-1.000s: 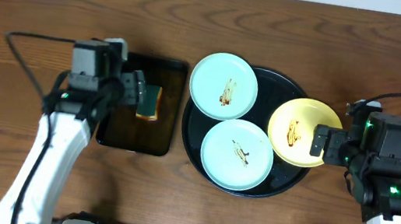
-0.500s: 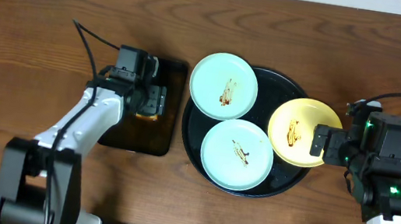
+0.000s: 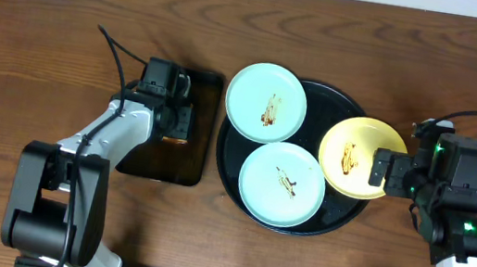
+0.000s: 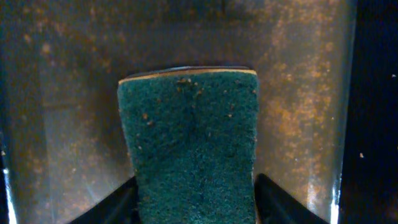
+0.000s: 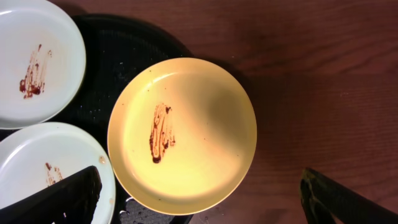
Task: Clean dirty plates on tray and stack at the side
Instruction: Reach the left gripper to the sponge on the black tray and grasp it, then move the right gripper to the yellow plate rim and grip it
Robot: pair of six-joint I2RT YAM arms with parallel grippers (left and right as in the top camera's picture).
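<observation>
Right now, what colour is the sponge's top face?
Dark teal-green sponge, clearest in the left wrist view.

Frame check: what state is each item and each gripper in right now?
round tray: holds all three plates.
yellow plate: sauce-smeared, unwiped, overhanging the tray's right rim.
upper mint plate: smeared, overhanging the upper-left rim.
lower mint plate: smeared, inside the rim.
sponge: flat in the rectangular tray.
left gripper: jaws closing around the sponge, not yet gripping it.
right gripper: jaws open, empty.
</observation>
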